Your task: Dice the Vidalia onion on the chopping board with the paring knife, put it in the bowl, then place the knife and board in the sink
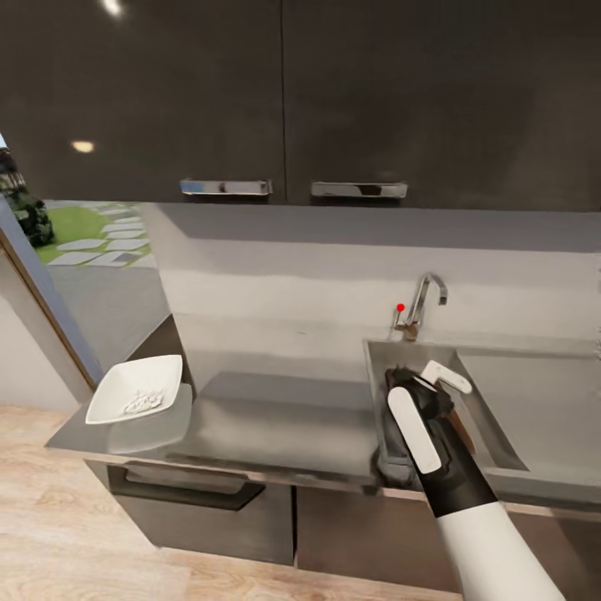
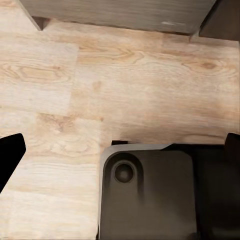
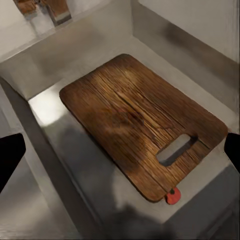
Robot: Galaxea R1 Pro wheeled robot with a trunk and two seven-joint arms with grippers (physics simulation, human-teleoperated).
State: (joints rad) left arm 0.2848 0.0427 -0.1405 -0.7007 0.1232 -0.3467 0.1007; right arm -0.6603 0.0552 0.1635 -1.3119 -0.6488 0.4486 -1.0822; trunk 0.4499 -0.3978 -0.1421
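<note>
Now the chopping board (image 3: pixel 142 122) lies flat in the sink (image 3: pixel 60 55), directly beneath the right gripper's (image 3: pixel 120 152) spread, empty fingers (image 3: pixel 10 157).

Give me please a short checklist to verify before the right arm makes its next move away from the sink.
1. Chopping board lies flat in the sink: ok.
2. Paring knife in the sink: a red tip peeks from under the board's handle end; the blade is hidden: cannot tell.
3. Right end effector open and empty above the board: ok.
4. Bowl on the countertop holds white pieces: ok.
5. Faucet clear of the right arm: ok.
6. Left end effector empty, over the wooden floor: ok.
</note>
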